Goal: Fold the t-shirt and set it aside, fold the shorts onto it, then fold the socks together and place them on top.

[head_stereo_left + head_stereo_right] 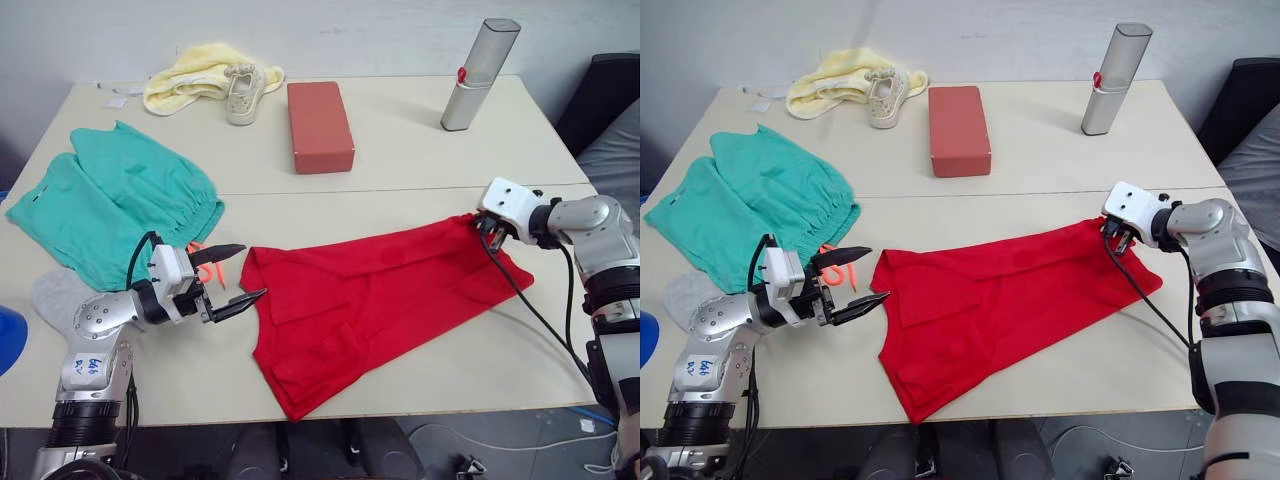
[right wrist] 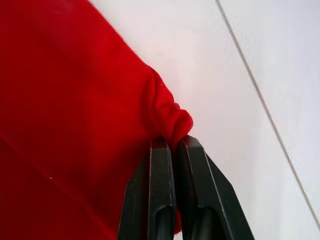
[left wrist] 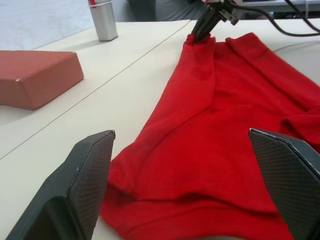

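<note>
The red t-shirt [image 1: 380,295] lies folded lengthwise across the front of the table. My right gripper [image 1: 487,232] is shut on its far right corner [image 2: 172,120], pinching a bunch of cloth between the fingers. Just off the shirt's left end, my left gripper [image 1: 232,273] stands open with nothing in it, its fingers [image 3: 85,175] spread before the cloth. The teal shorts [image 1: 110,200] are spread at the left, and a separate orange object lies on the table beside the left gripper. A grey sock [image 1: 60,297] lies at the front left, partly behind my left arm.
A red-brown box [image 1: 320,125] sits at the table's middle back. A pale yellow cloth [image 1: 195,72] and a small cream shoe [image 1: 243,92] lie at the back left. A silver canister [image 1: 478,75] stands at the back right. A blue object [image 1: 8,338] is at the left edge.
</note>
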